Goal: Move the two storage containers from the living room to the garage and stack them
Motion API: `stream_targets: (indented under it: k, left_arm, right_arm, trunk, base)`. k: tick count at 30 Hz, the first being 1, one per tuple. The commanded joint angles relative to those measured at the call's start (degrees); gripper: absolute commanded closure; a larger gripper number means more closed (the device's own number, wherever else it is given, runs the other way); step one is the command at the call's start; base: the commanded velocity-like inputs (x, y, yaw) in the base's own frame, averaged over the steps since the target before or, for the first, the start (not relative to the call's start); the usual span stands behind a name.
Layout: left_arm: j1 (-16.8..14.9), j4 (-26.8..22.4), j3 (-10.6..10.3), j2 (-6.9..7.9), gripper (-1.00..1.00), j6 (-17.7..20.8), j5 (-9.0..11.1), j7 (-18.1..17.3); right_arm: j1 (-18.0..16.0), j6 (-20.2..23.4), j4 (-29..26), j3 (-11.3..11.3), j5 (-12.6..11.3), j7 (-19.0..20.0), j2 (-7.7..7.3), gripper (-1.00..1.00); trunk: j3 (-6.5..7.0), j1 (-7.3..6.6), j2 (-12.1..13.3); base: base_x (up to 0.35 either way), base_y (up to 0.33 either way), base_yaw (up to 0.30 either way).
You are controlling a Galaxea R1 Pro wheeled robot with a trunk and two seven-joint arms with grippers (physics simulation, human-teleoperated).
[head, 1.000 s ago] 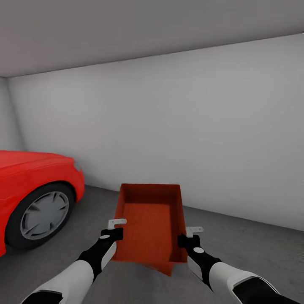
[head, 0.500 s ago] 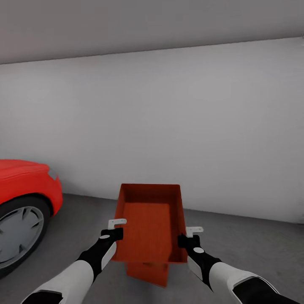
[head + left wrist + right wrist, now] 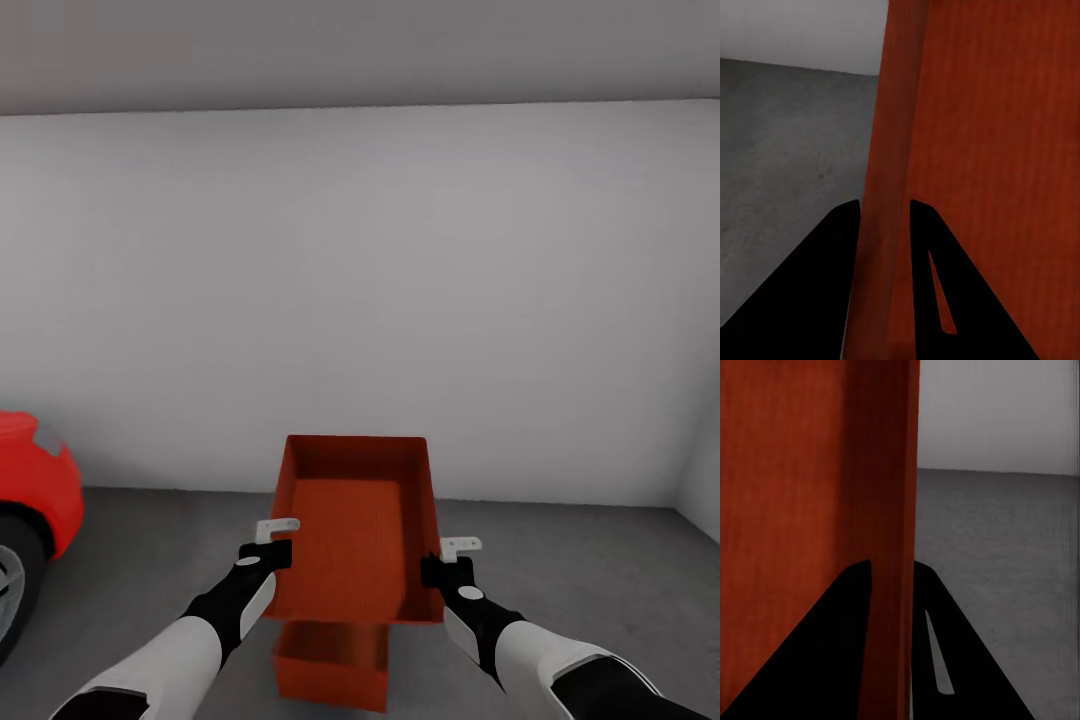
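Floor container (image 3: 331, 663) half-hidden under held container (image 3: 355, 530)

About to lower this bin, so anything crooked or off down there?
Nothing stands out. The held bin sits level, each side wall clamped by a pincer, left and right. The second bin rests flat on the floor, just below and roughly lined up.
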Motion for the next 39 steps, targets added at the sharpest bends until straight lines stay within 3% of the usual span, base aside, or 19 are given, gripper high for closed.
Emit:
stream_targets:
  k: [1, 32, 39]
  left_arm:
    - [-0.1, -0.3, 2.1, 0.92, 1.00, 0.4, -0.6, 2.6]
    - [-0.1, -0.3, 2.1, 0.90, 1.00, 0.9, -0.6, 2.9]
    - [-0.1, -0.3, 2.0, 0.90, 1.00, 0.4, -0.6, 3.0]
  right_arm:
    - [0.0, -0.3, 0.6, -1.0, -1.1, -0.4, -2.21, 1.00]
    - [0.0, -0.4, 0.6, -1.0, -1.1, -0.4, -2.24, 1.00]
    - [0.0, -0.4, 0.6, -1.0, -1.1, -0.3, -2.24, 1.00]
  trunk:
    - [-0.08, 0.04, -0.1]
    - [-0.08, 0.04, -0.1]
    - [-0.08, 0.04, -0.1]
  base:
    - [0.287, 0.252, -0.285]
    - [0.229, 0.291, -0.285]
    - [0.135, 0.210, -0.054]
